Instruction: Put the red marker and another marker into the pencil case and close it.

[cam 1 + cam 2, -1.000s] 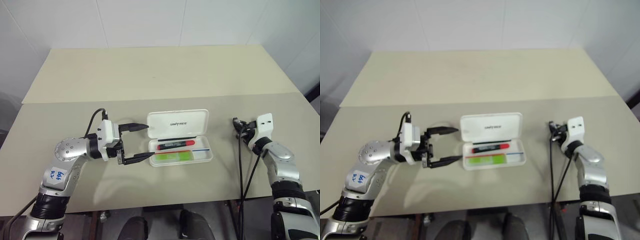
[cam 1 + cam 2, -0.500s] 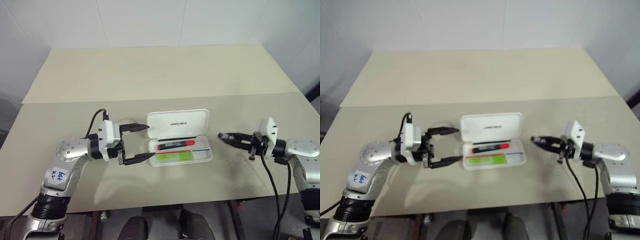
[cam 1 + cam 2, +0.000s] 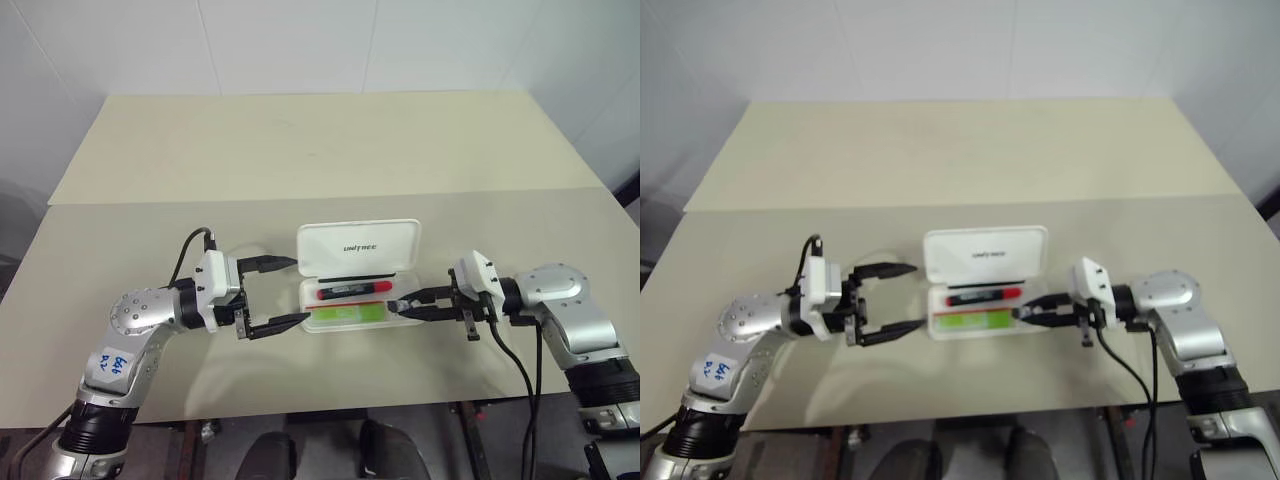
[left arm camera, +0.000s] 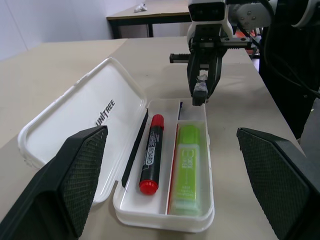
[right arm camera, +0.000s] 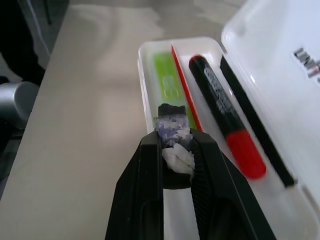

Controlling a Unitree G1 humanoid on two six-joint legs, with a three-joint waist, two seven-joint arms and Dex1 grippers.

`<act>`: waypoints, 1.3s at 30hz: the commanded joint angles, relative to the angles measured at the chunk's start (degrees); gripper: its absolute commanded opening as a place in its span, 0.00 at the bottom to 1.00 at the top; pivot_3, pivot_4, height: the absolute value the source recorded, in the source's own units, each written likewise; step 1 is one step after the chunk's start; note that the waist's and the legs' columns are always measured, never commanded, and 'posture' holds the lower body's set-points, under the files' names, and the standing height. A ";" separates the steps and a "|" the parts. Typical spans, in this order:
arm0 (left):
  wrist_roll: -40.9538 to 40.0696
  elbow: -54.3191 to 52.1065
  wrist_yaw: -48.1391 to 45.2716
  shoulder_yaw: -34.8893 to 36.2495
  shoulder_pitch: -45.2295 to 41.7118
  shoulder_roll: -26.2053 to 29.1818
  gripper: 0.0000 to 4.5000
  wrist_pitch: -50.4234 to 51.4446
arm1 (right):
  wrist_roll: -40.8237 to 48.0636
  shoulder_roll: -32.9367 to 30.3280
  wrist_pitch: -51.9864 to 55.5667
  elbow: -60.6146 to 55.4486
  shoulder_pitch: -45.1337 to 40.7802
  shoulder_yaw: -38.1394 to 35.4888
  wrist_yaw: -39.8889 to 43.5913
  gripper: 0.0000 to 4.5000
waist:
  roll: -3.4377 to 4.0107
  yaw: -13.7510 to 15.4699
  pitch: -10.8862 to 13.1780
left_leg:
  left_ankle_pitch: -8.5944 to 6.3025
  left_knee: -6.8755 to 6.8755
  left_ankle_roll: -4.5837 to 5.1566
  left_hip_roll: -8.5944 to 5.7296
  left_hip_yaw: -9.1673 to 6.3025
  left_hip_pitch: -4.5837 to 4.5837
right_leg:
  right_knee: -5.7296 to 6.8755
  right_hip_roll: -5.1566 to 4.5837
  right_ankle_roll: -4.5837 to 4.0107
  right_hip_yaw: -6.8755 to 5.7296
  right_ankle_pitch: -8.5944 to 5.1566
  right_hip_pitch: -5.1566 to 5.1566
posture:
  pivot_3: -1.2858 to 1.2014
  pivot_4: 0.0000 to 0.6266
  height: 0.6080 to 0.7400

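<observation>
Right gripper [image 3: 402, 306] clenched, hovering over open pencil case [image 3: 358, 247]; left gripper [image 3: 290, 291] spread wide beside it; red marker [image 3: 352, 290] and green highlighter [image 3: 346, 314] lying inside; lid likely light, stiff, slick; push at free edge.

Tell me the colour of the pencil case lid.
White, with dark lettering; the lid shows best in the left wrist view.

A bare lab or test room. Plain white walls [image 3: 300, 40] back a beige table [image 3: 320, 140]. Another table [image 4: 150, 12] stands beyond.
</observation>
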 commanded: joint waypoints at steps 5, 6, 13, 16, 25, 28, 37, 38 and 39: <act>-1.01 -2.83 0.66 2.27 0.91 0.91 0.98 -0.03 | -1.54 -0.31 -0.59 3.69 -3.64 1.65 3.11 0.08 | 0.00 0.55 0.00 | -0.01 0.00 -0.01 0.00 -0.02 -0.02 | 0.00 0.00 0.00 -0.04 0.00 0.00 | 0.52 0.24 1.00; -1.01 -2.87 0.68 2.39 1.02 0.99 0.98 -0.04 | -1.80 -0.40 -0.84 4.59 -3.92 1.57 3.30 0.08 | 0.00 0.54 0.00 | -0.01 0.00 -0.01 0.00 -0.01 -0.02 | 0.00 0.00 0.00 -0.04 0.00 0.00 | 0.52 0.24 1.00; -0.85 -2.73 0.61 2.35 0.72 1.06 0.98 -0.13 | -4.51 -0.53 -7.07 13.70 -5.65 0.71 4.20 0.08 | 0.00 0.45 0.00 | 0.00 0.00 -0.01 0.00 0.05 0.00 | -0.01 0.00 0.00 -0.03 0.00 0.00 | 0.52 0.24 1.00; -0.85 -2.50 0.36 2.31 0.31 1.19 0.98 -0.21 | -5.19 -0.67 -9.70 17.45 -6.20 0.42 5.02 0.08 | 0.00 0.40 0.00 | 0.00 0.01 -0.01 0.00 0.07 0.00 | -0.01 0.00 0.00 -0.03 0.00 0.00 | 0.52 0.24 1.00; -0.68 -1.73 -0.21 1.82 -0.88 0.96 0.98 -0.33 | -5.03 0.32 -12.81 20.16 -6.05 -0.14 4.75 0.65 | 0.00 0.43 0.00 | 0.00 0.02 -0.01 0.00 0.07 0.00 | -0.01 0.00 0.00 -0.04 0.00 0.01 | 0.52 0.24 1.00; -0.75 -1.43 -0.52 1.96 -0.99 1.04 0.98 -0.44 | -4.28 1.03 -13.10 19.61 -6.15 -0.86 3.88 0.90 | 0.00 0.32 0.00 | 0.00 0.02 -0.02 0.01 0.08 0.01 | -0.01 0.00 0.00 -0.04 0.00 0.01 | 0.52 0.24 1.00; -0.72 -0.66 -1.17 2.53 -0.80 1.34 0.98 -0.95 | 0.67 -1.00 -7.97 7.49 -3.56 -4.74 1.55 0.99 | 0.00 0.55 0.00 | 0.00 0.02 -0.02 0.01 0.04 0.00 | -0.01 0.00 0.00 -0.06 0.00 0.00 | 0.52 0.24 1.00; -0.78 -0.52 -1.31 2.68 -0.67 1.41 0.98 -1.09 | 1.04 -1.47 -7.22 6.09 -2.79 -5.43 0.99 0.99 | 0.00 0.67 0.00 | 0.00 0.02 -0.02 0.02 0.02 -0.01 | 0.00 0.00 0.00 -0.08 0.00 0.01 | 0.52 0.24 1.00; -0.84 -0.41 -1.36 2.81 -0.57 1.44 0.98 -1.19 | 1.30 -2.00 -6.64 5.07 -1.98 -6.21 0.41 0.99 | 0.00 0.71 0.00 | 0.00 0.02 -0.02 0.01 -0.01 -0.04 | 0.00 0.00 0.00 -0.10 0.00 0.01 | 0.52 0.24 1.00</act>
